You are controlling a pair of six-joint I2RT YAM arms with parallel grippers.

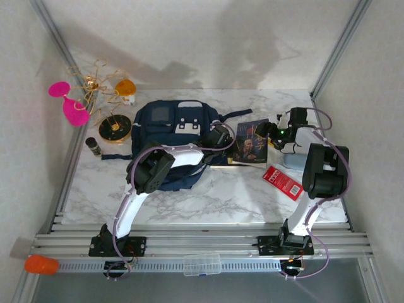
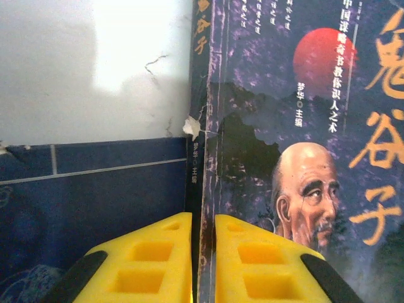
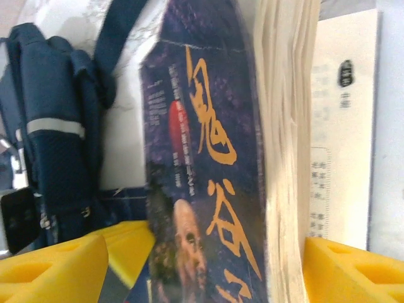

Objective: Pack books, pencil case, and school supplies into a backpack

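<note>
Backpack (image 1: 170, 123) lies flat on the surface; book (image 1: 251, 142) sits just right of it, pinched at the spine by the left end effector (image 2: 203, 221) and grasped across its pages by the right end effector (image 3: 208, 246). Uneven pulls could bend it, tear its worn spine, or drop it.

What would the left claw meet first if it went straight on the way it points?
The book: its spine edge sits between the fingers of the left claw, so going on would likely push it deeper in. The backpack lies beside it, depth unclear.
</note>
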